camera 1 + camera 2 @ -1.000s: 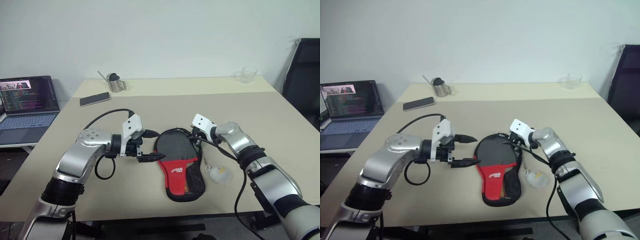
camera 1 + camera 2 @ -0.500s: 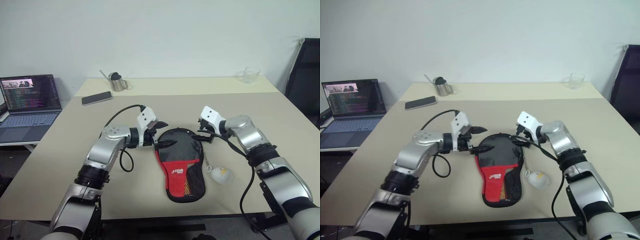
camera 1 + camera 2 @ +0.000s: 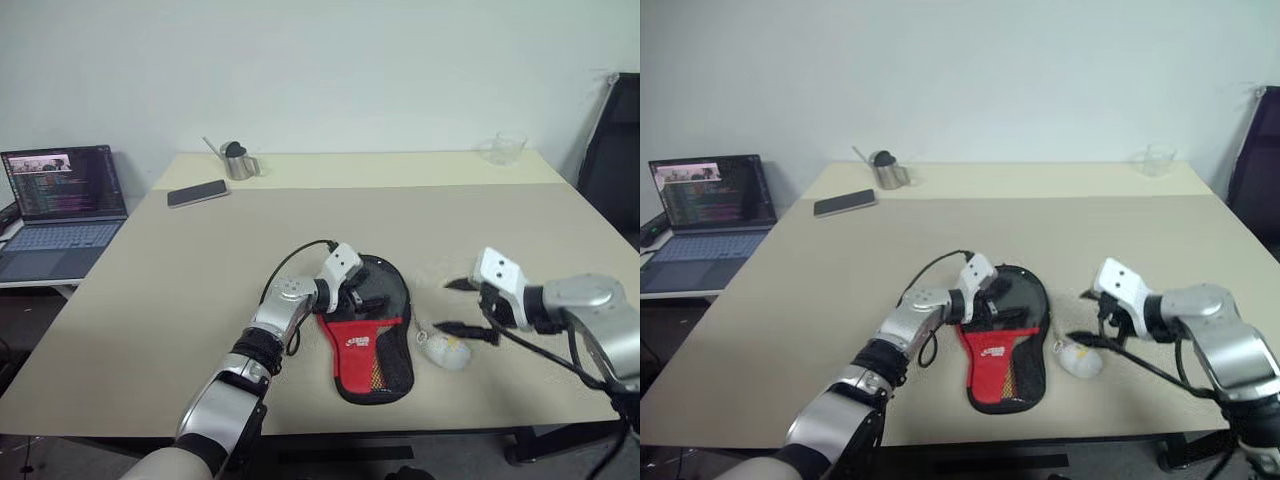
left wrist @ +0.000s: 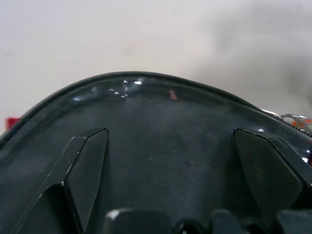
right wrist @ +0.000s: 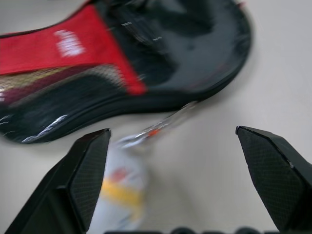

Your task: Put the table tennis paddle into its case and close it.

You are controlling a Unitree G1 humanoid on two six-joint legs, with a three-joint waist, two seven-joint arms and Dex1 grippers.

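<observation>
Your worktop (image 3: 150, 290) carries the case (image 3: 365, 330) near its front edge, lying flat and looking closed; you cannot see the paddle, so judge it inside. Expect soft fabric over a stiff bat: press the round end, take the zip edge. Left gripper (image 3: 357, 292) over the round end, jaws wide; right gripper (image 3: 462, 306) beside the ball (image 3: 443, 351), jaws wide, empty.

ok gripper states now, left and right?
Left gripper: open, fingers spread over the round end of the case, holding nothing.
Right gripper: open, empty, off to the side of the case by the small ball.
</observation>
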